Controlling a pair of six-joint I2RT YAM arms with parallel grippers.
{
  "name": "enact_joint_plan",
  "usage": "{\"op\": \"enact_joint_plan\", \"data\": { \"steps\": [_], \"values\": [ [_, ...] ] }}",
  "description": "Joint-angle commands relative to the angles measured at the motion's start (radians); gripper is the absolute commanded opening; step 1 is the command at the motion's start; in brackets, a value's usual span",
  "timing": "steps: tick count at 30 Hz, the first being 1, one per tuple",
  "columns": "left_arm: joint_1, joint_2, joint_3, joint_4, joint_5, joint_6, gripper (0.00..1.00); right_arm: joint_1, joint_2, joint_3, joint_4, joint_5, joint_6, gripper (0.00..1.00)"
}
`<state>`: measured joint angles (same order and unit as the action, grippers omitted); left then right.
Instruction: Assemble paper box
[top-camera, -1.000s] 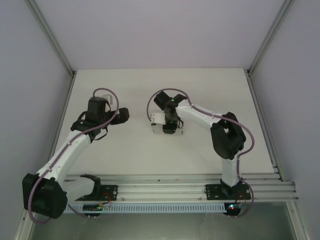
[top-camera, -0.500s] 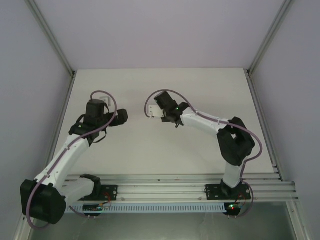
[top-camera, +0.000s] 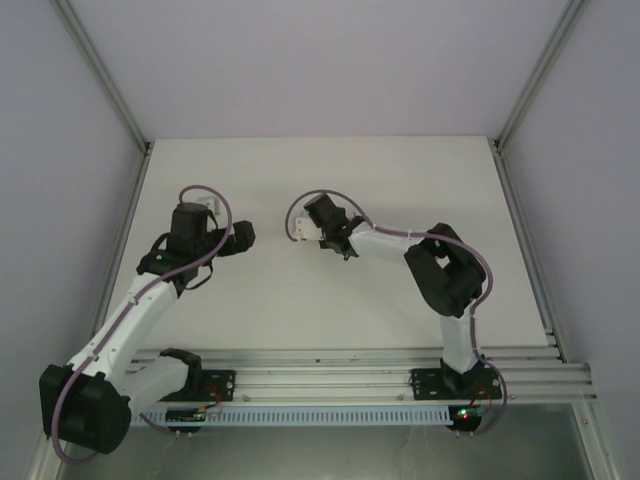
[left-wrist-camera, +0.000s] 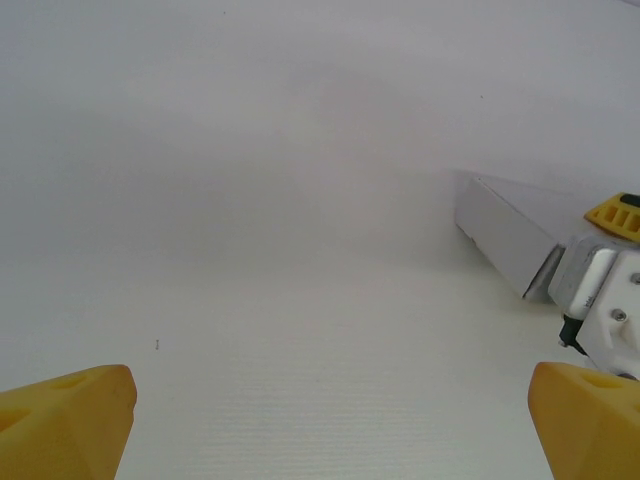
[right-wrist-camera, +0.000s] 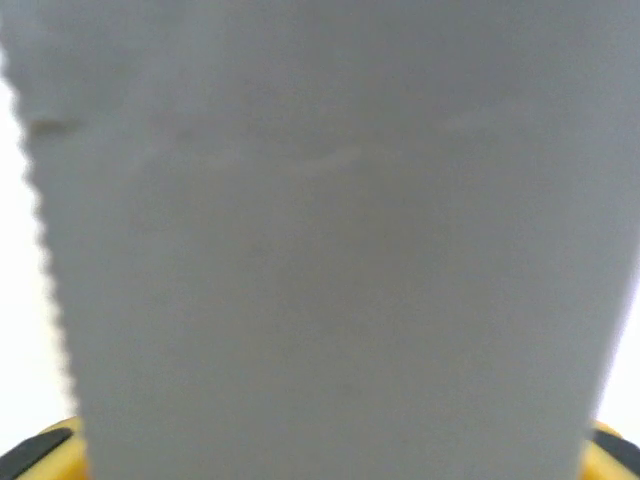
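The paper box (top-camera: 302, 228) is a small folded white box at the table's middle, at the tip of my right gripper (top-camera: 318, 232). In the right wrist view the paper box (right-wrist-camera: 320, 260) fills the gap between the two yellow fingertips (right-wrist-camera: 40, 455) at the bottom corners. Whether they still press on it is unclear. My left gripper (top-camera: 244, 235) stands open a short way left of the box, pointing toward the back of the table, with nothing between its fingers. In the left wrist view the paper box (left-wrist-camera: 505, 235) slants at the right, with the right gripper's yellow finger (left-wrist-camera: 618, 215) at its end.
The white table (top-camera: 320, 180) is walled by metal frame posts (top-camera: 105, 80) left and right. The arms' base rail (top-camera: 330, 375) runs along the near edge. Open tabletop lies behind the box and in front of both grippers.
My right arm has carried the box toward the back of the table, with its wrist turned toward the left gripper. The left arm has barely moved and stays open.
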<state>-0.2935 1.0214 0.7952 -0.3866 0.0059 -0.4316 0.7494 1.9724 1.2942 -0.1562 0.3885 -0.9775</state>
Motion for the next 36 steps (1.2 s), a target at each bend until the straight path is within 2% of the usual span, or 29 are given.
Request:
{"op": "enact_joint_plan", "data": {
  "steps": [1, 4, 9, 11, 16, 20, 25, 29, 32, 34, 36],
  "values": [
    [0.008, -0.012, 0.0, 0.005, -0.011, -0.009, 1.0, 0.017, -0.026, -0.004, -0.205, -0.097, 0.122, 0.66],
    [0.008, -0.013, -0.006, 0.011, -0.008, -0.006, 1.0, 0.024, -0.054, -0.01, -0.26, -0.136, 0.15, 0.81],
    [0.008, -0.015, -0.011, 0.014, -0.002, -0.003, 0.99, 0.047, -0.112, -0.026, -0.333, -0.181, 0.189, 0.89],
    [0.008, -0.015, -0.012, 0.016, -0.002, -0.001, 1.0, 0.054, -0.147, -0.026, -0.368, -0.223, 0.213, 0.99],
    [0.008, -0.026, -0.022, 0.039, 0.003, 0.012, 1.0, 0.052, -0.272, -0.061, -0.38, -0.349, 0.263, 0.99],
    [0.008, -0.046, -0.027, 0.074, -0.029, 0.043, 1.0, 0.017, -0.433, -0.124, -0.316, -0.396, 0.346, 0.98],
    [0.01, -0.096, -0.111, 0.249, -0.247, 0.124, 1.0, -0.113, -0.678, -0.256, -0.164, -0.416, 0.541, 0.99],
    [0.011, -0.098, -0.232, 0.463, -0.334, 0.247, 1.0, -0.298, -0.859, -0.449, 0.05, -0.356, 0.73, 0.99],
    [0.014, -0.095, -0.364, 0.688, -0.357, 0.388, 0.99, -0.445, -0.929, -0.574, 0.144, -0.295, 0.865, 0.99],
    [0.03, -0.079, -0.448, 0.851, -0.398, 0.447, 1.0, -0.519, -0.934, -0.639, 0.179, -0.324, 0.885, 0.99],
    [0.069, -0.056, -0.52, 0.996, -0.386, 0.476, 1.0, -0.568, -0.915, -0.719, 0.278, -0.365, 0.851, 0.98]
  ]
}}
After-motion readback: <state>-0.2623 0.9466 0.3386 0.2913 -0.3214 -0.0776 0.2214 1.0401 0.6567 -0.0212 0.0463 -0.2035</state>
